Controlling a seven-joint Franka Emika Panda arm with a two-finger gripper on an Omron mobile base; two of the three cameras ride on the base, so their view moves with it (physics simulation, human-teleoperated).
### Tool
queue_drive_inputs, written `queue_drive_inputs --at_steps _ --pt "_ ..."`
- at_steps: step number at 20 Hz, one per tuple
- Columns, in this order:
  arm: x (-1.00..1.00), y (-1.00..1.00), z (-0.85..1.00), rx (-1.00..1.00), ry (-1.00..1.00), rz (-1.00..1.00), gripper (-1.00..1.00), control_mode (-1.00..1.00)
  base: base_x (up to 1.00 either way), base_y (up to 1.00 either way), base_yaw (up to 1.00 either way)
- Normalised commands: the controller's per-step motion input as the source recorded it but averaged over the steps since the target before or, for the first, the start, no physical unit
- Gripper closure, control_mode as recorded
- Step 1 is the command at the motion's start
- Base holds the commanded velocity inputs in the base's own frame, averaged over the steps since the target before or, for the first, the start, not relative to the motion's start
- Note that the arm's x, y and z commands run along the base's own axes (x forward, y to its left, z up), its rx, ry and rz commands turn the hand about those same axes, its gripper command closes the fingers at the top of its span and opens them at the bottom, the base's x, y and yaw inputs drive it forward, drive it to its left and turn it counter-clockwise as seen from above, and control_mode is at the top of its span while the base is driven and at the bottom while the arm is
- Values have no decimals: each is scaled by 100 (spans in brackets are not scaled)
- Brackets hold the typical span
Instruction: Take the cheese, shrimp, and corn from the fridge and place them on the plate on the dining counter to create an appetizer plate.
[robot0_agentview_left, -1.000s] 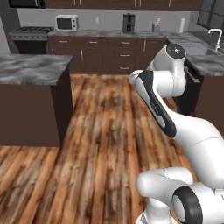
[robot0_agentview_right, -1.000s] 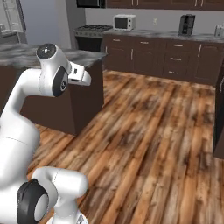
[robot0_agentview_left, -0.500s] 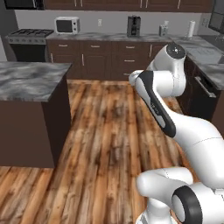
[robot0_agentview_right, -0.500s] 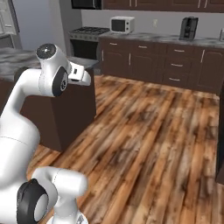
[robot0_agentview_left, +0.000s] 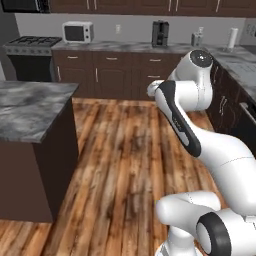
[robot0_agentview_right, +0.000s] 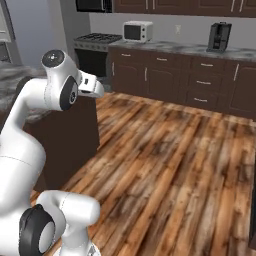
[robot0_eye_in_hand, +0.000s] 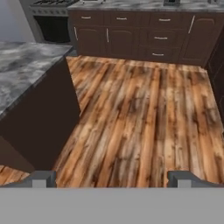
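The gripper (robot0_eye_in_hand: 112, 178) is hanging fully spread and empty over the wooden floor (robot0_eye_in_hand: 144, 113), touching nothing. The dining counter (robot0_eye_in_hand: 26, 65) is standing just left of it, its marbled top bare.

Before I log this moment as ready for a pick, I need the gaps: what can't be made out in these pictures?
- Gripper: hand view shows just its fingertips, set wide apart with nothing between; the rest is cut off by the bottom edge.
- Marbled counter: cut by the left edge in the left base view, so its far end can't be read.
- Microwave: door shut, so its inside can't be seen.
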Motion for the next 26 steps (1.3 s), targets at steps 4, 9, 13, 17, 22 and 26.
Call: queue_drive_inputs --at_steps 4,9,13,17,22,26 --pt "0 0 0 0 0 0 -100 100 100 -29 9" --pt "0 0 0 0 0 0 -100 100 100 -26 10" --pt "0 0 0 0 0 0 -100 100 100 -27 14" --pt "0 0 0 0 0 0 -100 100 100 -26 20" --pt "0 0 0 0 0 0 -100 100 100 -25 26" --pt "0 0 0 0 0 0 -100 100 100 -29 33"
